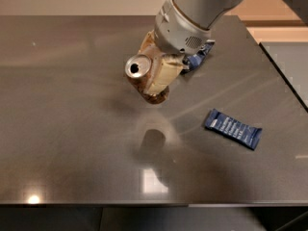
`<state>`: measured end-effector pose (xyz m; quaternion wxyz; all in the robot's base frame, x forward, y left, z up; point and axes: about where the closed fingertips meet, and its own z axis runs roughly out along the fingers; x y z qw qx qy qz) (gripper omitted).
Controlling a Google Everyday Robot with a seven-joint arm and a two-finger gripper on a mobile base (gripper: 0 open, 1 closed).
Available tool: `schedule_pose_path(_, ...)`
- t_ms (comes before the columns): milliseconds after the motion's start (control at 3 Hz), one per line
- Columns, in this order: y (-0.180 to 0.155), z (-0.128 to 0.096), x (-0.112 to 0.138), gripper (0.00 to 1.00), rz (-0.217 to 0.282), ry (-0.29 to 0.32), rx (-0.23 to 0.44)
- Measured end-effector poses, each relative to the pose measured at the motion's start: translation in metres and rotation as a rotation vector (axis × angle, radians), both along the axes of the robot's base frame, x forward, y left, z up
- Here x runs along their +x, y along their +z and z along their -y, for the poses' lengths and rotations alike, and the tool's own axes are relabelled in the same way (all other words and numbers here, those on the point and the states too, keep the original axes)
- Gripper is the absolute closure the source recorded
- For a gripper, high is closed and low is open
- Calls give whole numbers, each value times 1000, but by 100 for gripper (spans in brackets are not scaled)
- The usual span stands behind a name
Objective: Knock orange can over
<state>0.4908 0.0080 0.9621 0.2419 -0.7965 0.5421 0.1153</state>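
Note:
The orange can is coppery brown with a silver top and a dark drinking hole. It hangs tilted in the air above the grey table, top turned toward the camera and left. Its dark shadow lies on the table below it. My gripper comes in from the upper right on a large white arm and is shut on the orange can, with a cream finger across the can's right side. The other finger is mostly hidden behind the can.
A blue snack packet lies flat on the table to the right. Another blue packet shows partly behind the arm. The table's right edge runs diagonally at the far right, and its front edge is near the bottom.

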Motion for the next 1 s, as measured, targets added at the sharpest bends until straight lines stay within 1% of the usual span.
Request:
schedule_pose_path(333, 0, 17, 16, 100, 86, 11, -138)
schedule_pose_path(667, -9, 28, 20, 100, 171, 52, -265)
schedule_pose_path(1000, -25, 36, 15, 81, 210, 101, -362)
